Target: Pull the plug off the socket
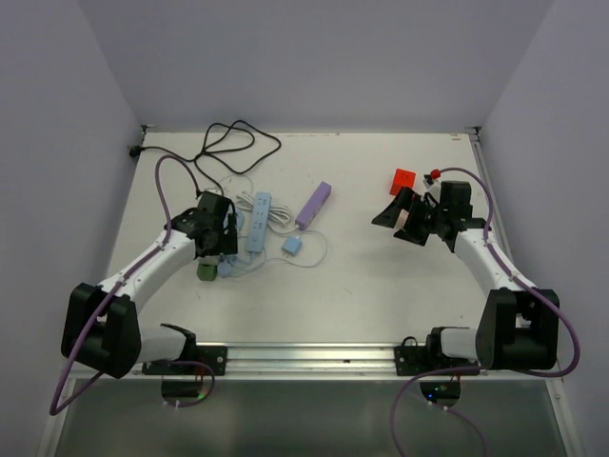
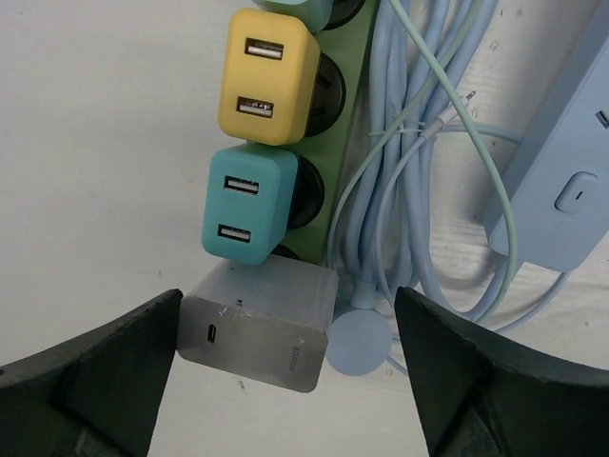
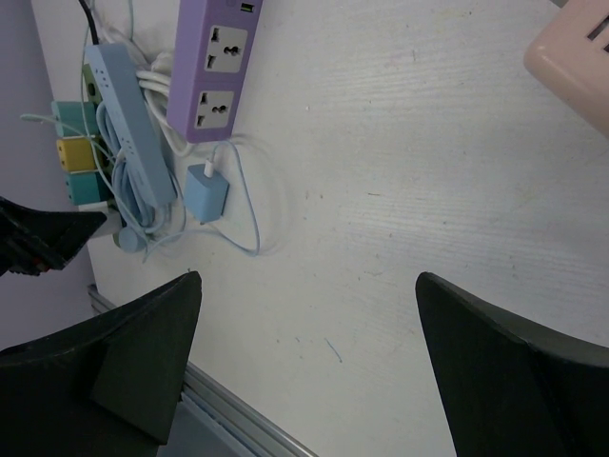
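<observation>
Pale grey cube charger plug [image 2: 257, 326]: seated at near end of sage-green socket strip [image 2: 347, 124] on white counter [image 2: 95, 143]; strip's long axis runs straight ahead. Left fingers [image 2: 114, 371] apart, flanking plug, not clamped. Right fingers [image 3: 124, 362] apart, well away.

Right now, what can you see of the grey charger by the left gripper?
The grey charger is a matte silver-grey plastic-looking block with rounded edges, one small oval port and faint lettering on its face. It sits at the end of the green power strip, next to the teal charger, its plug side hidden. A pale blue round disc lies at its corner. The left gripper's open jaws flank it without touching.
</observation>
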`<state>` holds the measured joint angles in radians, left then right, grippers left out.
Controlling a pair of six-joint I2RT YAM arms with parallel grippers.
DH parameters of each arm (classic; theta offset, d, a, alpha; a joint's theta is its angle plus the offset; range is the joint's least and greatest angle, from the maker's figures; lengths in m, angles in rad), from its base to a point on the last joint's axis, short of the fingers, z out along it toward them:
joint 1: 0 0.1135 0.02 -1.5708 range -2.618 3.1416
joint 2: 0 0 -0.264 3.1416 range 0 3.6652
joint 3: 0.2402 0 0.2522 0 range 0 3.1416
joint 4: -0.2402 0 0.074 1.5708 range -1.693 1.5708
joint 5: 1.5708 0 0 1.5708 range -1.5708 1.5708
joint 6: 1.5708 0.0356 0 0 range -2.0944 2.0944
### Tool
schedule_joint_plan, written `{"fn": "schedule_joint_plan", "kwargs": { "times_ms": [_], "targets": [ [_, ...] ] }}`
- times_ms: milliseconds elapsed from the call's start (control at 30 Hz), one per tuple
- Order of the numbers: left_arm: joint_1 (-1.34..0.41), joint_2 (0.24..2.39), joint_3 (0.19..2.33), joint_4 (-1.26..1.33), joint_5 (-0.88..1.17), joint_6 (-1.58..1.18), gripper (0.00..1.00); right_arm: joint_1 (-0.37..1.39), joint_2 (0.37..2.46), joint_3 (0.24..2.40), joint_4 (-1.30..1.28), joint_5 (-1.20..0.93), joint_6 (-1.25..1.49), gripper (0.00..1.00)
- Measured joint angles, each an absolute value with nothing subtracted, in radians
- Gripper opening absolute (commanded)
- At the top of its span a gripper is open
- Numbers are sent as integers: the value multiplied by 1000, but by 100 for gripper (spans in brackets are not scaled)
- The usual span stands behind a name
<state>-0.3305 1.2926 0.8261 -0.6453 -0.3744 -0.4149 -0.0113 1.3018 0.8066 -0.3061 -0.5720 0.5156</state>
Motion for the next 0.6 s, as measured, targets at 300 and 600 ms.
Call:
{"fn": "schedule_joint_plan", "kwargs": {
  "times_ms": [300, 600],
  "targets": [
    [-322, 1300, 826, -645, -374, -383, 61, -11, 1302, 807, -307, -571, 515, 99],
    [-321, 1313, 846, -659, -364, -374, 3, -11, 1302, 807, -307, -569, 512, 99]
  ]
}}
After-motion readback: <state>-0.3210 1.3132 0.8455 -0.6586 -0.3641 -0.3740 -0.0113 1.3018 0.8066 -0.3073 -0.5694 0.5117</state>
